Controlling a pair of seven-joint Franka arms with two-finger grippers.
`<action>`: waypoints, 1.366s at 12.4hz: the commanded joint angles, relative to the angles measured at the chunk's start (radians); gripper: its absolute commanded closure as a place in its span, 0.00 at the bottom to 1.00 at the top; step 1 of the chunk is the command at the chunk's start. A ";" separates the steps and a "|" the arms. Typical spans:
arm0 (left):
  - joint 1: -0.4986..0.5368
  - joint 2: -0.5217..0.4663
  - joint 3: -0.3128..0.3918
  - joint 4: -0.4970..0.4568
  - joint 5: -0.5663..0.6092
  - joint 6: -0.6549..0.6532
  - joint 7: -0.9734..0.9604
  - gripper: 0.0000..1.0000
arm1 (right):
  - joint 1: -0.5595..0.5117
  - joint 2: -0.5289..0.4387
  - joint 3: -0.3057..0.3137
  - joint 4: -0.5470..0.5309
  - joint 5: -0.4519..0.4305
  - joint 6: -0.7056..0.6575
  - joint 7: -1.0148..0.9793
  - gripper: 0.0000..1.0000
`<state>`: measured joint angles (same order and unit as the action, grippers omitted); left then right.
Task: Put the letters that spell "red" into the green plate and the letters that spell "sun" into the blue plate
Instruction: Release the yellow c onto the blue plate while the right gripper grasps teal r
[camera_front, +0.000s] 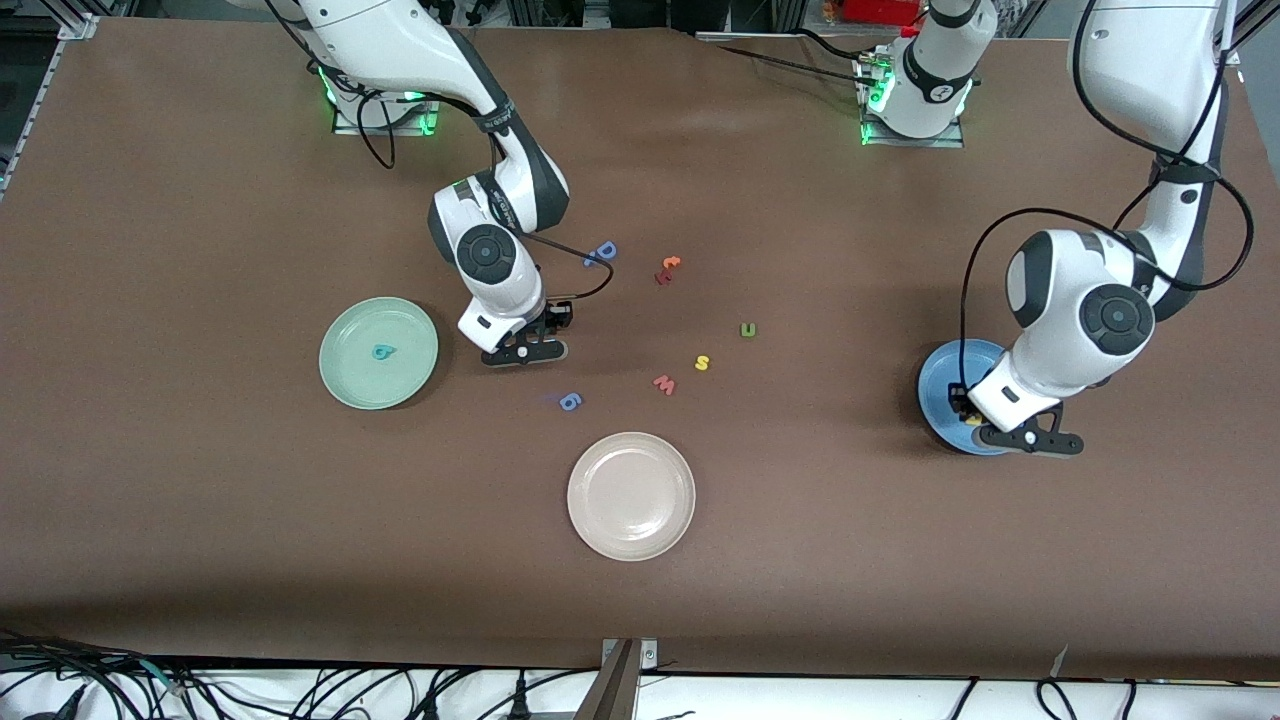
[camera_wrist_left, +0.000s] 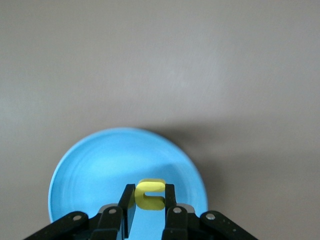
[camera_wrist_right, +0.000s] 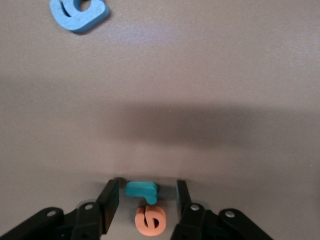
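Observation:
My left gripper (camera_wrist_left: 150, 194) is shut on the yellow "u" (camera_wrist_left: 150, 196) and hangs over the blue plate (camera_wrist_left: 95, 165), at the left arm's end of the table (camera_front: 948, 380). My right gripper (camera_wrist_right: 145, 189) is low at the table beside the green plate (camera_front: 350, 385), open, its fingers on either side of the teal "r" (camera_wrist_right: 141, 190) with gaps. The orange "e" (camera_wrist_right: 150, 220) lies right by the "r". The teal "d" (camera_front: 382, 351) lies in the green plate. The yellow "s" (camera_front: 703, 362) and green "n" (camera_front: 748, 329) lie mid-table.
A cream plate (camera_front: 631, 495) sits nearest the front camera. A pink "w" (camera_front: 664, 384) lies beside the "s". A blue "g" (camera_front: 570, 401) lies near my right gripper, a blue "D" (camera_front: 601, 254) and two small orange-red pieces (camera_front: 668, 268) farther from the camera.

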<state>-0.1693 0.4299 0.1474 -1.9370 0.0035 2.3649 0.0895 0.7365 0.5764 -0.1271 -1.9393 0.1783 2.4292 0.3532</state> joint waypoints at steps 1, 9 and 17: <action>0.008 -0.002 -0.005 -0.054 0.010 0.007 0.035 0.75 | 0.009 0.005 -0.008 0.003 0.007 0.010 -0.011 0.54; 0.008 0.059 -0.006 -0.043 0.007 0.068 0.029 0.01 | 0.001 -0.022 -0.022 0.007 0.007 -0.016 -0.084 0.87; -0.111 0.006 -0.173 0.000 -0.066 0.050 -0.420 0.01 | -0.002 -0.139 -0.314 0.000 0.009 -0.300 -0.406 0.87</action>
<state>-0.2517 0.4487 0.0051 -1.9389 -0.0471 2.4307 -0.2045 0.7329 0.4472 -0.3850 -1.9199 0.1780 2.1490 0.0309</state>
